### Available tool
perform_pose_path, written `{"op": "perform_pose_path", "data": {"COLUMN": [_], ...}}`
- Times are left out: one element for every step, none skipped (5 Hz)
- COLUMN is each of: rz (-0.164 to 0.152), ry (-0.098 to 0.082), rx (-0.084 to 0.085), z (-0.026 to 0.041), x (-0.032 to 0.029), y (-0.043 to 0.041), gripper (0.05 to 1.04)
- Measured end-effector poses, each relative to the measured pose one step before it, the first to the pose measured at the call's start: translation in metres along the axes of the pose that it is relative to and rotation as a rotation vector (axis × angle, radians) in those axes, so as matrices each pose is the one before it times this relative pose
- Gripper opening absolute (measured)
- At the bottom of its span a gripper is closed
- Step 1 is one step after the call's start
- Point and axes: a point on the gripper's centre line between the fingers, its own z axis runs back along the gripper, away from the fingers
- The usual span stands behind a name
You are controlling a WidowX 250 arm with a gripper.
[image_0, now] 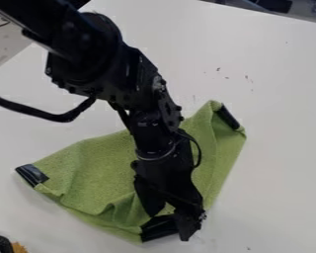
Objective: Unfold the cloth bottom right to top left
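Camera view: fingers apart, the gripper (pixel 168 228) hangs at the dark corner patch (pixel 155 230) of the green cloth (pixel 98 168), seemingly to pinch and unfold it.

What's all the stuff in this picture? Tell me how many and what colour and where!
Cloth: one, green, middle, under the gripper
Corner patches: three, black, at the cloth's left, upper right and bottom
Table: one, white, under the cloth
Specks: several, dark, on the table, mostly above the cloth
Unclear object: one, orange-brown, bottom left corner
Cable: one, black, left of the arm
Robot arm: one, black, from upper left
Gripper: one, black, over the bottom patch
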Motion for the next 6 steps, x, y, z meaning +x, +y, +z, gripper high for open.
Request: {"op": "perform_pose_path", "data": {"rz": [0.0049,0.0043,0.0029,-0.0023,0.0050,-0.0118], "ry": [-0.0041,-0.0054,-0.0081,-0.0036,0.0200,0.0316], "rx": [-0.0221,-0.0223,-0.0112,-0.0081,0.0152,0.0729], "z": [-0.00183,-0.00243,-0.00165,-0.00086,0.00140,0.01941], "x": [0.00378,0.00184,0.00334,0.00141,-0.00063,0.00156], "y": [0.00568,0.00436,0.00427,0.00068,0.00113,-0.01745], "gripper": [0.834,0.547,0.285,0.132,0.069,0.063]}}
